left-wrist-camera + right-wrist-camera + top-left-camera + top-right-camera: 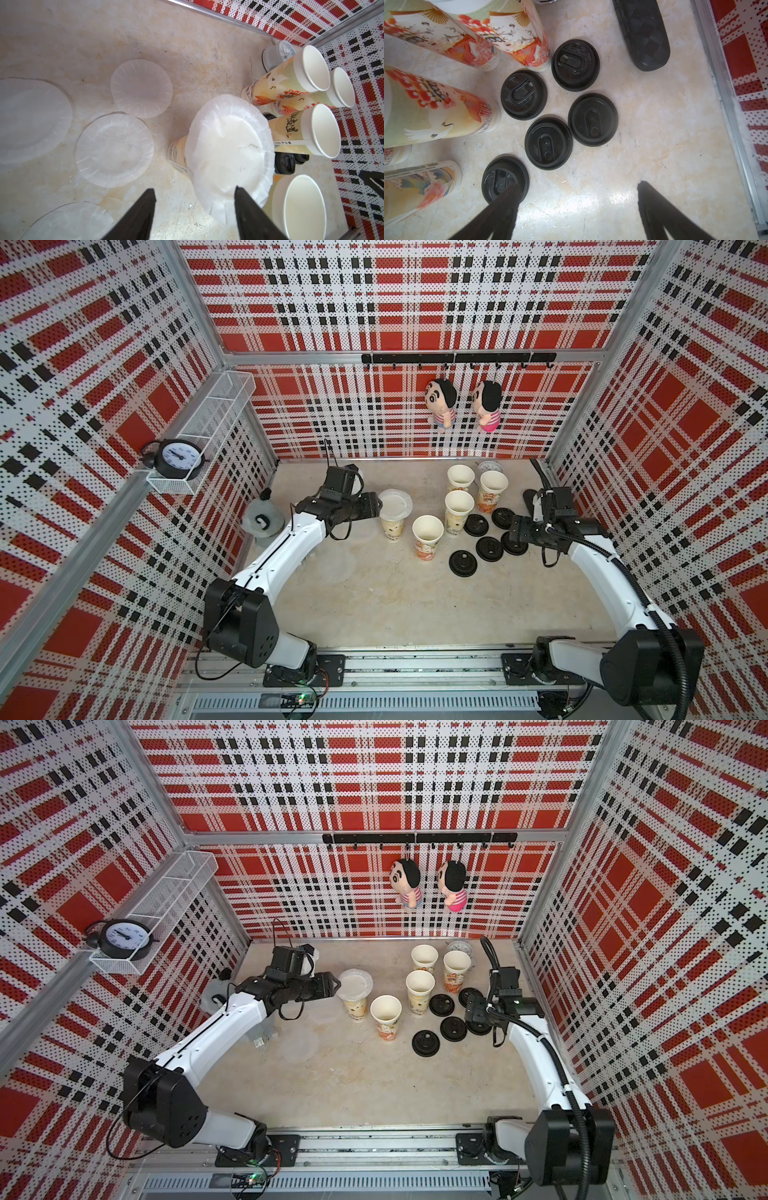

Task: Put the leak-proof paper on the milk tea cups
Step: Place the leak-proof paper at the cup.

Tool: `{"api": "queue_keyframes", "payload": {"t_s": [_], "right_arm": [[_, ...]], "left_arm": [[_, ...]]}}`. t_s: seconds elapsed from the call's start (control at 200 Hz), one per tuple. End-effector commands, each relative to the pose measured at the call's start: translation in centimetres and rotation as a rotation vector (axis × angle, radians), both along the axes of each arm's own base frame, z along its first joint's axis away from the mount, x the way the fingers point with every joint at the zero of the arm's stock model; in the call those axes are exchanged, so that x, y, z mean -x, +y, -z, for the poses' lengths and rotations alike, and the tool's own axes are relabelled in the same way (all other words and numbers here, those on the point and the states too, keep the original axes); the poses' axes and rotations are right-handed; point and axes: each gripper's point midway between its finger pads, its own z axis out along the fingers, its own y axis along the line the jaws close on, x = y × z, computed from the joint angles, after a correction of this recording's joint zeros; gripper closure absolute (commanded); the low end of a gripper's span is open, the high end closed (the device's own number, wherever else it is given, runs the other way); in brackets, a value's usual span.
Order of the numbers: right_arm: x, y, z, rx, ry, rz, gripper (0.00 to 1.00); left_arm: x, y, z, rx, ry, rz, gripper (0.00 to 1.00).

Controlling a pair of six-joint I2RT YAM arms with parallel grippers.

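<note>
L wrist: paper (228, 149) on cup (176, 153), spare sheets (114, 149); R wrist: lids (548, 143)

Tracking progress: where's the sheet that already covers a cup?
In both top views the sheet caps the cup beside the left gripper, left of the four open cups.

This was a robot lab cell: an aluminium frame (291, 358) with red plaid perforated panels (415, 302) boxed in the tabletop (374, 605). Two robot arms (282, 551) were bolted to a rail (415, 672) at 6 o'clock, and plush dolls (441, 402) hung on hooks (445, 364) at 12 o'clock.
</note>
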Motion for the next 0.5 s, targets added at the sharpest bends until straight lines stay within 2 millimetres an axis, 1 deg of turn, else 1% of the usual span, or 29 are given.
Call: {"api": "queue_keyframes", "payload": {"t_s": [0.0,0.03,0.04,0.05,0.085,0.165,0.271,0.346,0.496], "right_arm": [[1.0,-0.3,2.4,0.003,0.082,0.038,0.08],[1.0,-0.5,2.8,0.013,0.098,0.047,0.08],[1.1,-0.6,3.0,0.016,0.103,0.051,0.08],[1.1,-0.7,3.2,0.020,0.110,0.053,0.07],[1.1,-0.9,3.8,0.030,0.129,0.063,0.07],[0.7,-1.2,5.3,0.036,0.176,0.068,0.07],[-0.1,-1.4,7.3,0.041,0.224,0.077,0.05],[-0.8,-1.6,8.5,0.045,0.245,0.080,0.02],[-2.2,-2.4,10.3,0.051,0.263,0.099,0.03]], "left_arm": [[-0.1,1.0,-3.6,-0.010,-0.088,-0.018,0.23],[0.0,1.2,-4.1,-0.009,-0.100,-0.020,0.20],[0.0,1.2,-4.3,-0.008,-0.105,-0.020,0.16],[0.0,1.3,-4.4,-0.008,-0.109,-0.021,0.14],[0.1,1.4,-4.9,-0.006,-0.122,-0.024,0.12],[0.4,1.9,-6.1,0.003,-0.151,-0.032,0.10],[0.9,2.4,-7.1,-0.007,-0.187,-0.022,0.07],[1.3,2.8,-7.4,-0.006,-0.199,-0.022,0.06],[1.8,3.4,-7.6,-0.009,-0.211,-0.027,0.01]]}}
